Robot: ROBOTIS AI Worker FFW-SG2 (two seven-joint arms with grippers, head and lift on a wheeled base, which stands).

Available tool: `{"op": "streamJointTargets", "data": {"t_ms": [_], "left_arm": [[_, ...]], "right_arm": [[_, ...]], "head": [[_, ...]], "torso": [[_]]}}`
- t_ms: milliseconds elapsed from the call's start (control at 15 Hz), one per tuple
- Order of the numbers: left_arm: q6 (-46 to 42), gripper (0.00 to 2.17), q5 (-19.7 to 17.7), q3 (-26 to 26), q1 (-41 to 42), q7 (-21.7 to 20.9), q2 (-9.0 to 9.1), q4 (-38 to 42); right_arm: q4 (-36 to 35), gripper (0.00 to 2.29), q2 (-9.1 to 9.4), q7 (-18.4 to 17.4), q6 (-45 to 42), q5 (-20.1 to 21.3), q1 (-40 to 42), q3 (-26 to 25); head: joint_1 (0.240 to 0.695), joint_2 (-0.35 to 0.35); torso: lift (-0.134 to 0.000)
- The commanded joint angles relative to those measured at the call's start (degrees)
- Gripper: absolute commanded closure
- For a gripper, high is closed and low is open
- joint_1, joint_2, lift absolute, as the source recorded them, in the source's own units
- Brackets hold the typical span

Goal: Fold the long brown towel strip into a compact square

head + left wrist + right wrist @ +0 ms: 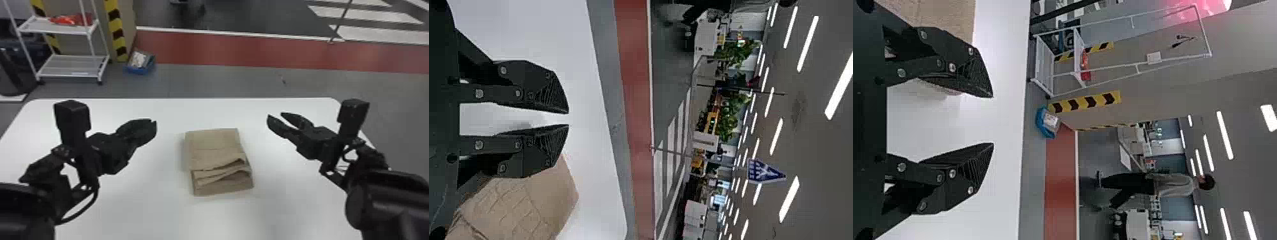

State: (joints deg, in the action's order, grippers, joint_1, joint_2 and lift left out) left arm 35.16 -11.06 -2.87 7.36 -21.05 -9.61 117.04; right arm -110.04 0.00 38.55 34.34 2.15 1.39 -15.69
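- My fingers hold nothing on either side: the left gripper (568, 119) has its pair parted by only a narrow slit, while the right gripper (993, 120) has its pair spread wide.
- Between the two, both well apart from it in the head view, the brown towel (212, 143) lies on the white table (143, 210), already doubled into a thick, roughly rectangular stack.
- I judge it light and soft, with nothing fragile in it; it should bend readily under me and hold a crease only loosely.
- Slipping worries me less than layers sliding over one another, since the folds (220, 172) toward my body sit ruffled and gape at the right.
- If I tidy it, I'd take those loose layers together near the right corner, tips low, pinching gently.
- For another fold, I'd want my left fingers opened wider first, then each side edge gripped through the full thickness; a shallow pinch could peel off just the top layer.
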Motion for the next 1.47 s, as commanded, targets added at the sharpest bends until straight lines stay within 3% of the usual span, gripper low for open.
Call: {"op": "streamJointTargets", "data": {"t_ms": [0, 200, 333, 533, 733, 933, 1200, 1400], "left_arm": [[-2.2, 0.01, 0.7, -0.7, -4.1, 3.2, 0.21, -2.6], [-11.1, 0.02, 3.5, -4.6, -7.9, 13.8, 0.47, -7.2], [-25.7, 0.03, 5.3, -7.8, -9.8, 20.0, 0.82, -13.0], [-38.2, 0.03, 6.8, -10.9, -11.2, 24.3, 1.09, -19.2], [-39.4, 0.03, 7.5, -11.3, -13.3, 25.1, 1.97, -24.2], [-41.2, 0.03, 7.7, -10.9, -14.5, 25.8, 2.05, -27.6], [-41.0, 0.03, 7.7, -10.6, -15.0, 25.4, 2.05, -29.1], [-41.0, 0.03, 8.0, -10.1, -16.0, 25.5, 1.97, -30.9]], "right_arm": [[-1.0, 0.05, 0.05, 1.4, 0.1, 0.2, -2.0, 0.0], [-1.2, 0.05, 0.05, 5.0, 2.0, 0.5, -5.8, -1.0], [-0.6, 0.05, 0.05, 8.6, 1.0, 0.0, -8.7, -2.9], [3.8, 0.05, 0.05, 8.6, -6.4, -1.5, -8.7, -3.6], [10.2, 0.05, 0.05, 4.4, -12.6, -4.3, -7.7, -3.9], [15.7, 0.05, 0.05, 3.9, -16.6, -7.6, -7.7, -5.5], [15.3, 0.05, 0.05, 0.6, -16.3, -8.0, -6.6, -5.1], [15.0, 0.05, 0.05, 0.0, -15.9, -8.7, -5.8, -4.6]], "head": [[0.695, -0.121], [0.688, -0.097], [0.631, -0.074], [0.573, -0.082], [0.559, -0.107], [0.578, -0.118], [0.599, -0.119], [0.608, -0.122]], "torso": [[-0.124], [-0.124], [-0.124], [-0.124], [-0.124], [-0.124], [-0.124], [-0.124]]}}
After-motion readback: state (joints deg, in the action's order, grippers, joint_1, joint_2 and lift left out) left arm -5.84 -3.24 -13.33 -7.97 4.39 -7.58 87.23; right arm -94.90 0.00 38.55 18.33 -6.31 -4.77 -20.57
